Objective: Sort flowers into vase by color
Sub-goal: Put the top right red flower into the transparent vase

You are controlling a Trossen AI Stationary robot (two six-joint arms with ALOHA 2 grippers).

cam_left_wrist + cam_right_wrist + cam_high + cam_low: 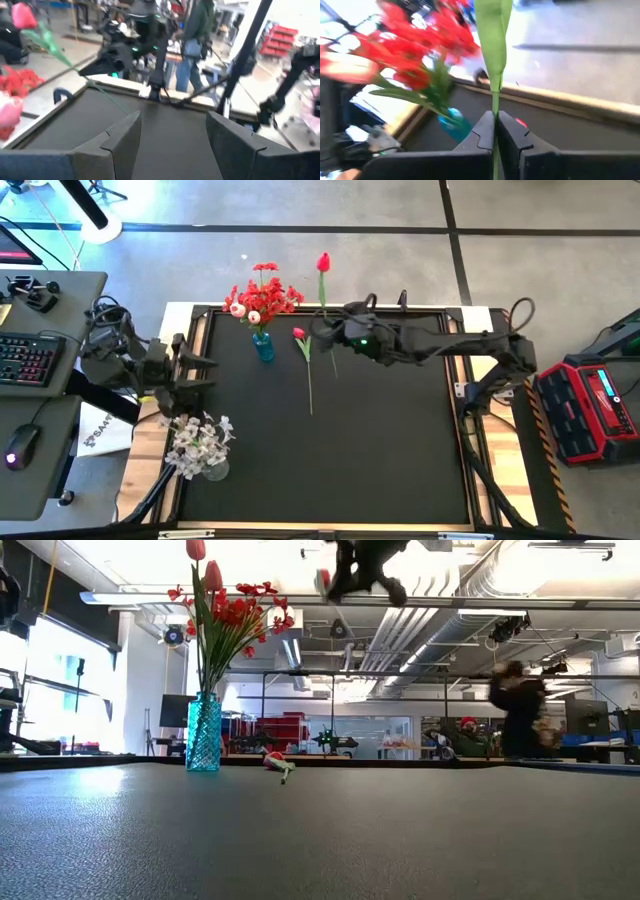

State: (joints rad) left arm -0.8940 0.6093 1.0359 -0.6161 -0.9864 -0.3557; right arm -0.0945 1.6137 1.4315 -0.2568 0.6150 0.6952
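Observation:
My right gripper (pixel 328 330) is shut on a red tulip (pixel 323 262) and holds it high over the far part of the table, just right of the blue vase (pixel 263 346). That vase stands upright with red blooms (pixel 262 295) in it and shows again in the low view as blue vase (pixel 203 732). A second red tulip (pixel 299 334) lies flat on the mat, its stem (pixel 310 385) pointing to the near edge. White sprays (pixel 200 442) stand in a clear vase near the left edge. My left gripper (pixel 172 142) is open above the left edge, touching nothing. My right gripper pinches the tulip's thin green stem (pixel 495 107) between both fingers, just below a long leaf (pixel 493 40). The fingers come level from the table's right and lie across the stem. The tulip is lifted clear, its bloom toward the far edge and its stem end (pixel 333 368) toward the near edge.
The black mat (pixel 400 440) lies open on its near and right parts. A raised frame (pixel 470 410) rims the table. A desk with a keyboard (pixel 25 358) stands left of it and a red case (pixel 595 395) to the right. People (pixel 518 710) move in the room behind.

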